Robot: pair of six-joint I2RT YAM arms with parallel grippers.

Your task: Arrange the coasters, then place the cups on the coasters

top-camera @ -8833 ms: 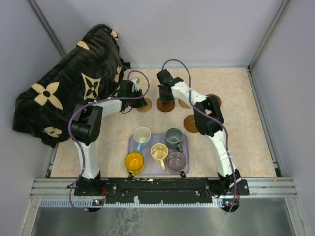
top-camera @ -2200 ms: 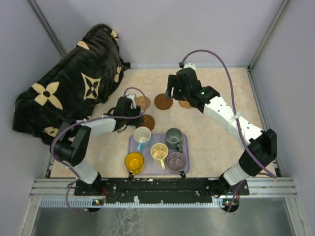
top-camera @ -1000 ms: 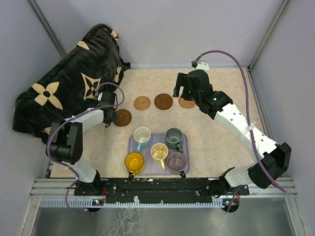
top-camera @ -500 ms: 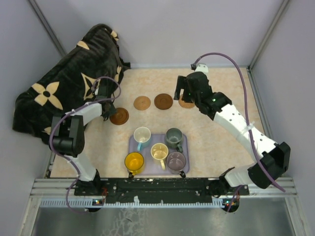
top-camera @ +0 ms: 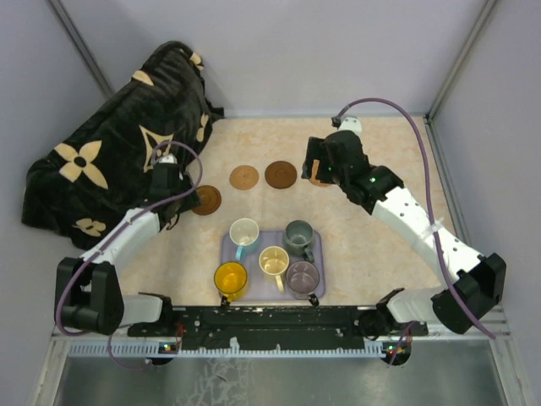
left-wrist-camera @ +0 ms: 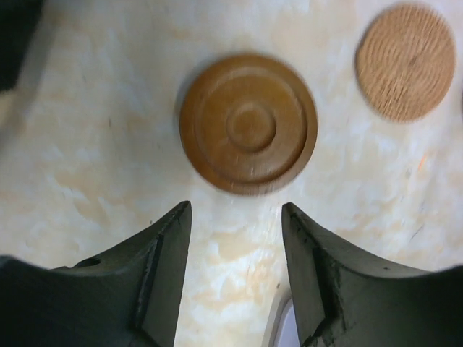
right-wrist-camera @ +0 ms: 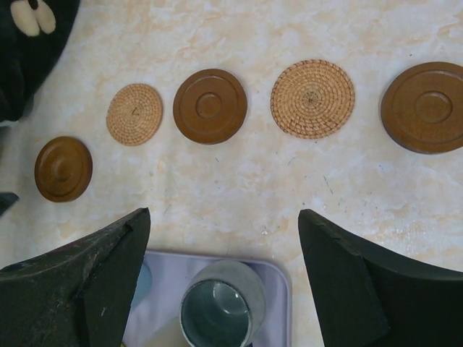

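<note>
We find the left hand [left-wrist-camera: 235, 217] apart, empty, near a dark wooden coaster [left-wrist-camera: 248, 123]. Right hand [right-wrist-camera: 223, 217] likewise apart

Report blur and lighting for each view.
Left wrist: the dark coaster is smeared along its near edge, the woven coaster soft. Right wrist: all five coasters look crisp, its fingers dark silhouettes. Top: even light, soft shadows, no glare.

Place: a robot lab test cell.
Around the table [top-camera: 406, 169]: plain grey wall panels [top-camera: 338, 51] and metal corner posts [top-camera: 461, 59].
Table's near edge: aluminium rail [top-camera: 279, 317] bearing two robot arms [top-camera: 406, 211].
Table's far-left corner: black flower-patterned blanket [top-camera: 110, 152].
</note>
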